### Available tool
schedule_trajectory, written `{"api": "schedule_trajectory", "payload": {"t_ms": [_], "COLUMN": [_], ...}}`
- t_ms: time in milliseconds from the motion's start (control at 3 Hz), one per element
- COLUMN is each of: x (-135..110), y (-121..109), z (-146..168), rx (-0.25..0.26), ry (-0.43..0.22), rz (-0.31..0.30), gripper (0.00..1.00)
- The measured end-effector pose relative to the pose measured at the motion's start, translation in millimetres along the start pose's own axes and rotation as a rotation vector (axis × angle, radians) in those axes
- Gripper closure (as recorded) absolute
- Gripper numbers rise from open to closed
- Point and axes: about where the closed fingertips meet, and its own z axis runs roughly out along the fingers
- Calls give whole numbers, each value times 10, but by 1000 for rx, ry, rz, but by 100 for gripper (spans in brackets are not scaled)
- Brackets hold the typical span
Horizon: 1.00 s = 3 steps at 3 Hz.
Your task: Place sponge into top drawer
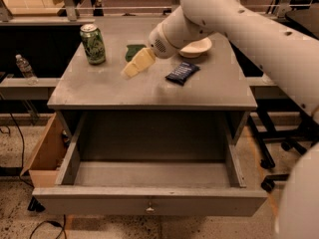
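The sponge [132, 50], dark green on top, lies on the grey tabletop [99, 93] right of a green can [93, 44]. My arm partly hides its right side. My gripper [130, 70] hangs over the tabletop just in front of the sponge and a little to its left, pointing down and left. The top drawer [149, 198] is pulled wide open below the tabletop, with a small knob [149, 209] on its grey front. Nothing lies inside it.
A dark blue snack packet [182, 72] lies right of the gripper. A white bowl [197, 47] sits behind it, partly under my arm. A cardboard box stands open at the left. A water bottle [24, 66] stands on the left side shelf.
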Motion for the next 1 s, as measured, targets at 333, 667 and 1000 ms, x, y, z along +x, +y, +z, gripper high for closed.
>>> {"api": "schedule_trajectory", "payload": {"t_ms": [333, 667, 1000], "x": [-204, -340, -358], "y": [-156, -346, -454], "z": [243, 550, 697], "rx": [10, 18, 34], "ry": [-13, -6, 8], "rz": [9, 30, 60], "gripper": [0, 0, 0]}}
